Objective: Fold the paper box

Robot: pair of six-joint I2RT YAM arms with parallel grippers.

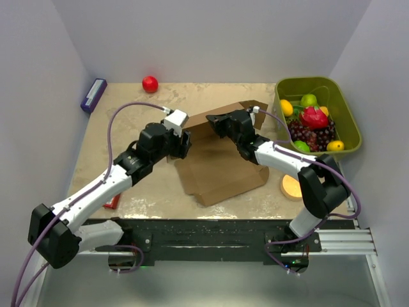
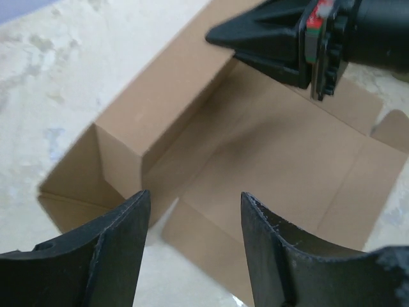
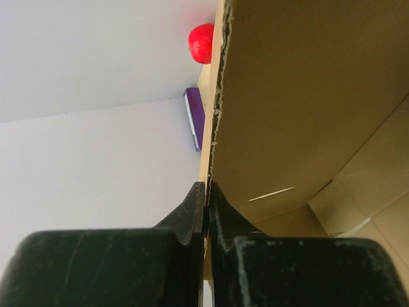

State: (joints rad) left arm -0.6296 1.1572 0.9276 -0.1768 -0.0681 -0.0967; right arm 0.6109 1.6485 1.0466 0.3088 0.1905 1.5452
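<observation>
Right gripper (image 3: 206,189): fingers pressed together on the raw cut edge of an upright cardboard wall; both wrist views showed this pinch. In the overhead view it (image 1: 215,121) sat at the far wall of the paper box (image 1: 220,163), with the contact hidden beneath the arm.

Left gripper (image 2: 195,196): fingers apart, nothing between them, hanging just over the box's left corner. The overhead view placed it (image 1: 185,142) beside the box's left edge.

Paper box (image 2: 268,147): brown, partly formed, mid-table between the two arms. The left wrist view showed the far wall raised, a side flap bent at the corner, and the floor panel lying flat, with the right gripper (image 2: 255,32) entering from above.

Table (image 1: 128,115): mottled beige.

Red ball (image 1: 150,84) and purple box (image 1: 93,95): far-left corner, also glimpsed past the wall from the right wrist (image 3: 201,43), (image 3: 195,118).

Green bin (image 1: 349,128): far right, holding assorted fruit; overhead view only.

Orange disc (image 1: 291,185): near the right arm; overhead view only.
</observation>
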